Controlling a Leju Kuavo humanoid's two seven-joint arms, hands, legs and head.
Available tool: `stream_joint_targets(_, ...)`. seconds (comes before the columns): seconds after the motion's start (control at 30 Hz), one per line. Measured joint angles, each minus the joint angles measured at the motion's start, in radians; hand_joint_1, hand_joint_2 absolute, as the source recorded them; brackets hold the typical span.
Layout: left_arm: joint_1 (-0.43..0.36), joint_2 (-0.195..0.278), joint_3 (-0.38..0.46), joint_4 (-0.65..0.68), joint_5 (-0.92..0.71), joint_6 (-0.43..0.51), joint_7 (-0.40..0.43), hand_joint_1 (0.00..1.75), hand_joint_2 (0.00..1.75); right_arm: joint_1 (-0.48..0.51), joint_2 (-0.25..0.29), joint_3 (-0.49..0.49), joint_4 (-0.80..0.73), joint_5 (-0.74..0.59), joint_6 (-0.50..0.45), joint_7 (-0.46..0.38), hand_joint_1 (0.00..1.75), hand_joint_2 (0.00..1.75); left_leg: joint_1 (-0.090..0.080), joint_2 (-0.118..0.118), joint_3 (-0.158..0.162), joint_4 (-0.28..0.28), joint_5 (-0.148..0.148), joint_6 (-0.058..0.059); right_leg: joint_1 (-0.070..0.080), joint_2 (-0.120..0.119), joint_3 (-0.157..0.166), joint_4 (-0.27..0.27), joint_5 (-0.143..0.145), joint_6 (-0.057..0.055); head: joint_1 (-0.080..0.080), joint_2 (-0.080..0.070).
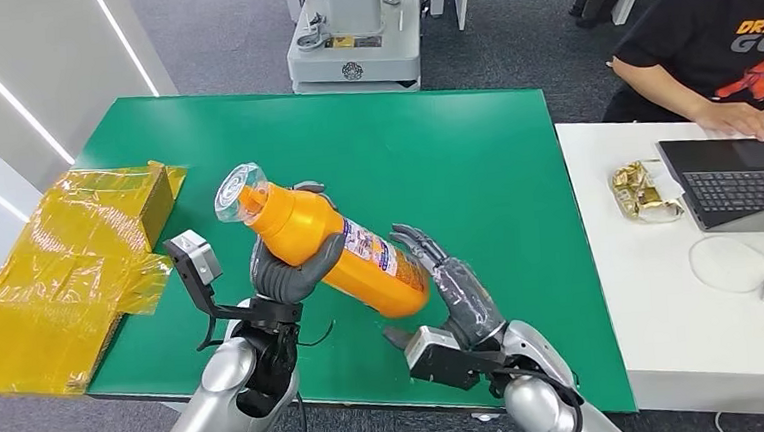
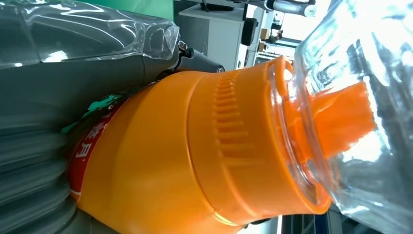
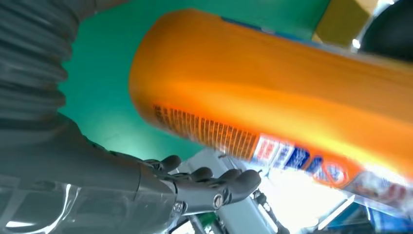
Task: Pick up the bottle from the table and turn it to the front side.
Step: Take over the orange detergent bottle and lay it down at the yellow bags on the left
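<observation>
Orange bottle (image 1: 325, 245), clear cap (image 1: 237, 192), printed label: held tilted above the green surface (image 1: 454, 141), cap end raised toward the yellow wrapped box (image 1: 80, 264). Left hand (image 1: 291, 272): fingers wrapped around the bottle's upper body. Right hand (image 1: 458, 291): fingers spread, holding nothing, just beside the bottle's base
</observation>
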Motion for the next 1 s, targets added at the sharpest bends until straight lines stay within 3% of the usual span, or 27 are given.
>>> stream_joint_targets(0.1,0.000,0.000,0.000,0.000,-0.010,0.013,0.000,1.75,1.75,0.044,0.000,-0.016,-0.054,-0.052,-0.077,-0.038,0.00,1.75,0.000,0.000,0.000,0.000,0.000,0.000,0.000,0.000,0.000,0.000,0.000,0.000,0.000,0.000)
stream_joint_targets(0.27,0.000,0.000,0.000,0.000,-0.070,0.042,0.004,1.75,1.75,0.163,0.007,-0.050,-0.232,-0.218,-0.315,-0.213,0.00,1.75,0.000,0.000,0.000,0.000,0.000,0.000,0.000,0.000,0.000,0.000,0.000,0.000,0.000,0.000)
stream_joint_targets(0.6,-0.005,0.006,0.002,0.014,-0.177,0.088,0.016,1.75,1.75,0.287,0.027,-0.074,-0.486,-0.255,-0.467,-0.276,0.00,1.75,0.000,0.001,0.000,0.000,0.000,0.000,0.000,0.001,0.000,0.000,0.000,0.000,0.000,0.000)
stream_joint_targets(0.7,0.003,0.017,0.020,0.014,-0.313,0.132,0.029,1.75,1.75,0.311,0.038,-0.084,-0.536,-0.235,-0.506,-0.274,0.00,1.75,0.000,0.001,0.000,0.000,0.000,0.000,0.000,0.001,0.000,0.000,0.000,0.000,0.000,0.000)
stream_joint_targets(0.83,0.021,0.043,0.069,0.014,-0.621,0.237,0.050,1.75,1.75,0.350,0.053,-0.097,-0.583,-0.203,-0.516,-0.262,0.00,1.75,0.000,0.001,0.000,-0.001,0.000,0.000,0.000,0.001,0.000,0.000,0.000,0.000,0.000,0.000)
stream_joint_targets(1.0,0.050,0.085,0.124,0.014,-0.886,0.290,0.086,1.75,1.75,0.387,0.063,-0.104,-0.617,-0.197,-0.518,-0.270,0.00,1.75,0.000,0.001,0.000,-0.001,0.000,0.000,0.000,0.001,-0.001,0.000,0.000,0.000,0.000,0.000)
